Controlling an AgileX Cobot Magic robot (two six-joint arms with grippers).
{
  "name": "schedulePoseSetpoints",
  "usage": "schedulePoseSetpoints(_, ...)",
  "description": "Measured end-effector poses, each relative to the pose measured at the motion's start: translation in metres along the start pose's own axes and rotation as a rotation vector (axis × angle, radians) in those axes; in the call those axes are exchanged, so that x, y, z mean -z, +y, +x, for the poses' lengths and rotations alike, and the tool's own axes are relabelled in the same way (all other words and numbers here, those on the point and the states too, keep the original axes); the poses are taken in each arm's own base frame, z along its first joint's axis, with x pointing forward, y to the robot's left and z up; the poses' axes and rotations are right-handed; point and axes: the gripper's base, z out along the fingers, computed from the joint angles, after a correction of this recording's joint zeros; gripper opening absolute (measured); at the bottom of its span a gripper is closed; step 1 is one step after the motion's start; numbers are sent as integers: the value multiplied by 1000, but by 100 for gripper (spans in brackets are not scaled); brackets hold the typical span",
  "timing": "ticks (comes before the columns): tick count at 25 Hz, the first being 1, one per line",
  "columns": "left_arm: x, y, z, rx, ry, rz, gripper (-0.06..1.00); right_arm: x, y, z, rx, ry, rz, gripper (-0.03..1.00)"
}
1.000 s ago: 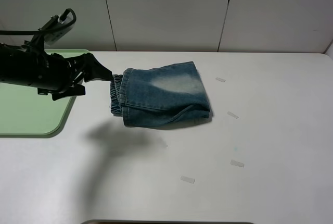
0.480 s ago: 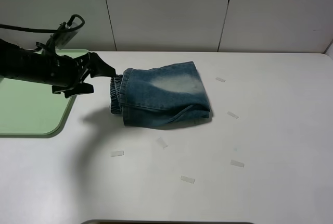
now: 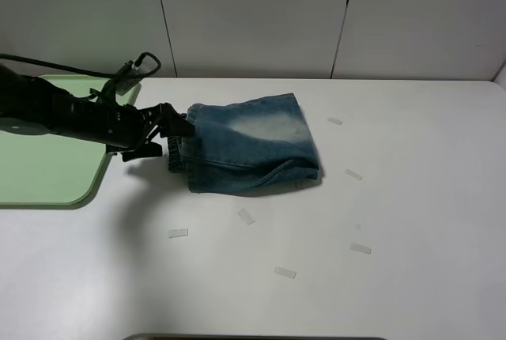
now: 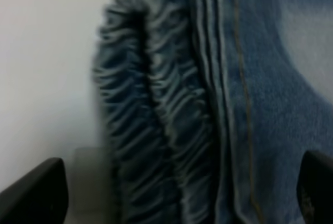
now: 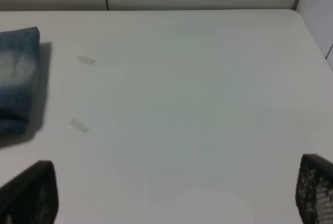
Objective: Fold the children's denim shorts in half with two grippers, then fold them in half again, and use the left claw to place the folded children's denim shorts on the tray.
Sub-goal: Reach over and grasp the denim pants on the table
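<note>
My left claw [image 3: 175, 128] stood open at the folded denim shorts [image 3: 249, 146]' waistband [image 4: 156, 120]; pinching perhaps one layer could unfold them.

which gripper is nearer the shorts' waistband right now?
Left. The left gripper is at the denim shorts' gathered waistband, jaws open. The right gripper is over bare table, well off.

One folded pair of denim shorts [image 3: 249, 144], one tray [image 3: 47, 170], one claw [image 3: 175, 128], perhaps six tape strips [image 3: 285, 273].
</note>
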Motion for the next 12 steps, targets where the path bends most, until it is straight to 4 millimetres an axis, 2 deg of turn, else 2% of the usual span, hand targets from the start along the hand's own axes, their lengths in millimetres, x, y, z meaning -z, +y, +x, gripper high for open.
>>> schedulePoseSetpoints(2,-9,-1,0,-10,15,5,87,0,0,0,0,0,0,69)
schedulePoseSetpoints(8,-19,-7,-6,-10,16,5,87,0,0,0,0,0,0,69)
schedulePoseSetpoints(12,-27,-10,-8,-3,19,-14,78,0,0,0,0,0,0,69)
